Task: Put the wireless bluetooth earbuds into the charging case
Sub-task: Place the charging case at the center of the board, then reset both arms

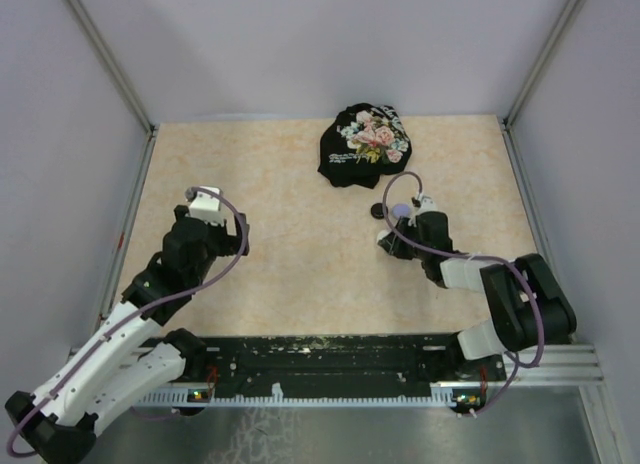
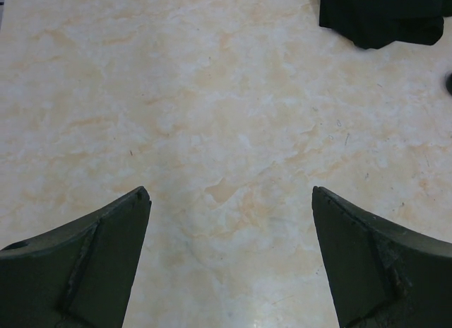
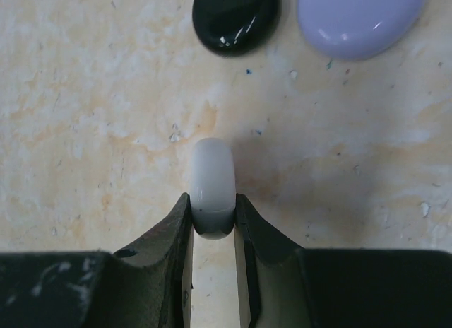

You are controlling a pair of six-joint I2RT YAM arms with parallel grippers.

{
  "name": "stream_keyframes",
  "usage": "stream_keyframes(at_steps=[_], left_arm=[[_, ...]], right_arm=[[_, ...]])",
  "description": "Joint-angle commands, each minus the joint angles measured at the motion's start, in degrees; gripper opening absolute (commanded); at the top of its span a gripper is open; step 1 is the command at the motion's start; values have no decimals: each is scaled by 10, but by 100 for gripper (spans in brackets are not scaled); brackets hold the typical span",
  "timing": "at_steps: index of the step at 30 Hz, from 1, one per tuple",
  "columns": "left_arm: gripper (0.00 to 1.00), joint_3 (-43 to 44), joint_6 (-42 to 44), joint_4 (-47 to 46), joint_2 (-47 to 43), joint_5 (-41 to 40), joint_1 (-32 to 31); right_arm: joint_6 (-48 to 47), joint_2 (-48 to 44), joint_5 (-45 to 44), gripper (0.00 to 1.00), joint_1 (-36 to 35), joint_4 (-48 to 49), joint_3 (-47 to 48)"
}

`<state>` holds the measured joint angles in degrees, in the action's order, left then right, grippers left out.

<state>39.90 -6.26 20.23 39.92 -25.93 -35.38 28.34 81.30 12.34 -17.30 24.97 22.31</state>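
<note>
Pinching white earbud (image 3: 212, 174) charging case, right tool (image 3: 213, 209).

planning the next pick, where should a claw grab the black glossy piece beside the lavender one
Probably from straight above, pinching the black piece across its near and far rounded edges: it lies low and flat, and the lavender piece sits close on its right.
</note>
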Motion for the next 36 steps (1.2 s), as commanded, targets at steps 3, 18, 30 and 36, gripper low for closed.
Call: stream_keyframes(at_steps=[3, 18, 30, 36], left_arm=[[100, -10, 14, -27, -7, 35, 40], [100, -22, 2, -34, -56, 58, 71], [100, -16, -45, -8, -136, 65, 74], [100, -18, -71, 27, -203, 67, 74]], right_arm=[[28, 45, -3, 9, 32, 13, 67], [25, -33, -101, 82, 41, -115, 89], [-4, -394, -178, 92, 41, -308, 52], [-43, -618, -169, 92, 41, -407, 39]])
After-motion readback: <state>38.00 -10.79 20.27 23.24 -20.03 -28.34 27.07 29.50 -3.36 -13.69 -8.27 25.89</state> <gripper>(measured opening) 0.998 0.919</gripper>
